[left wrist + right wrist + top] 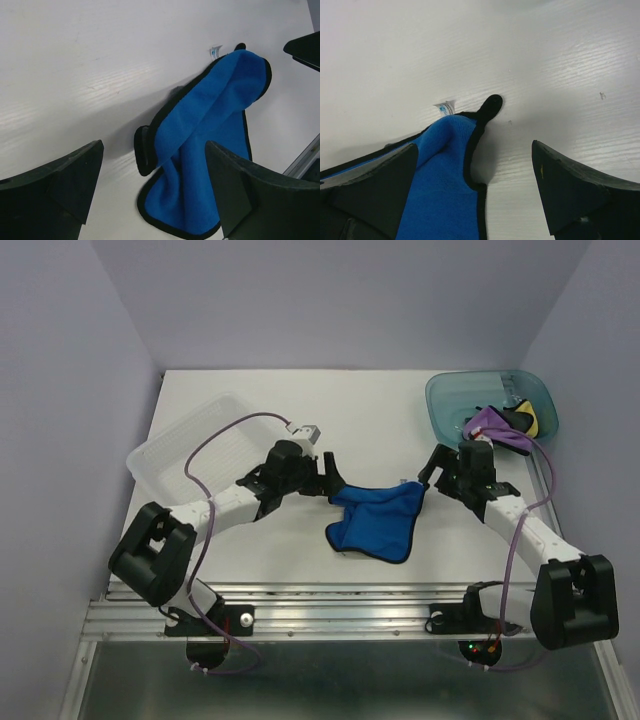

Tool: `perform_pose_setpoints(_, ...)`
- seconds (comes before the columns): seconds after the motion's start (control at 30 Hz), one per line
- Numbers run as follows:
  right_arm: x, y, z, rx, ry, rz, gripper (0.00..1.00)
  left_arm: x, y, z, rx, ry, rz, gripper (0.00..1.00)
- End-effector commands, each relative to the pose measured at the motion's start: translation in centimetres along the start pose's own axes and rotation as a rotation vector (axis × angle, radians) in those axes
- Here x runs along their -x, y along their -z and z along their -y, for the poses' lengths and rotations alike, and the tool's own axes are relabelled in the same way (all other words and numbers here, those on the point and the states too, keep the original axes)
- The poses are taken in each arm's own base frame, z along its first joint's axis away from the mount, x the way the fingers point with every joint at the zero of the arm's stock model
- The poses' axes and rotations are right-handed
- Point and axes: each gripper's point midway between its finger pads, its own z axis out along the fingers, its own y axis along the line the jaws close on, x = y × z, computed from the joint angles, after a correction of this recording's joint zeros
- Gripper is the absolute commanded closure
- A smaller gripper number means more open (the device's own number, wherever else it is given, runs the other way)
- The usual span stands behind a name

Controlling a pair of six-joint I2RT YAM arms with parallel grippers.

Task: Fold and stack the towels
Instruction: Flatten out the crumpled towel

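Nearest the overhead camera, noted two black arm bases (150, 558) bolted to the metal rail (340, 612) at the near edge, with a purple cable (200, 465) looped along each arm.

Beyond them, recorded white table (400, 390). On its far left, found clear plastic tray (160, 455), just behind the left arm. At the far right corner, found teal tub (445, 400) holding a bunched heap of cloths. Made out purple towel (495, 425) and yellow towel (532, 422), black showing between. Cannot tell the exact number in that heap.

Mid-table, between the two arms, found blue towel (378, 522) lying crumpled, black edging turned up in places, well apart from tray and tub. Found left gripper (328, 480) at the towel's upper left corner, fingers spread wide, cloth lying on the table beneath, not gripped. Found right gripper (433, 466) at the upper right corner, fingers likewise wide apart and not pinching. Noted one finger overlapping blue cloth in its own wrist view.

Counted: two arms, two grippers, one tray, one tub, one towel on the table.

Shown clearly by the wrist views only: small white label (215, 51) at the towel's corner, beside a black tab of edging. Shown by left wrist only: rolled black fold on the towel's side. Shown overhead only: tray, tub, heap, arm bases.
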Motion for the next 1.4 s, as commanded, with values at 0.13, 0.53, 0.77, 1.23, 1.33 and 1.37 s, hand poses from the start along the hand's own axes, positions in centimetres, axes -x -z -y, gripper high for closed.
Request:
perform_pose_setpoints(0.13,0.8,0.0,-0.6,-0.001,-0.034,0.005,0.0,-0.5,-0.6,2.1,-0.065,-0.087,-0.027,0.08)
perform_pose_setpoints(0.53,-0.3,0.0,-1.2,0.051,-0.058,-0.026,0.0,-2.4,-2.4,2.0,-0.057,-0.102,-0.087,0.17)
perform_pose_setpoints(0.77,-2.3,-1.9,-2.2,0.109,-0.072,-0.112,0.01,-2.0,-3.5,2.6,-0.076,-0.103,-0.096,0.92)
perform_pose_setpoints(1.23,-1.9,-0.3,-4.8,0.257,-0.036,-0.119,0.99,2.1,0.8,3.5,-0.047,-0.06,0.093,1.0)
perform_pose_setpoints(1.33,-1.2,2.2,-6.1,0.344,-0.022,-0.088,0.99,3.2,4.0,4.8,-0.093,-0.056,0.175,1.0)
perform_pose_setpoints(1.37,-0.2,4.1,-7.0,0.398,-0.012,-0.047,0.99,3.4,4.9,5.1,-0.106,-0.054,0.193,1.0)
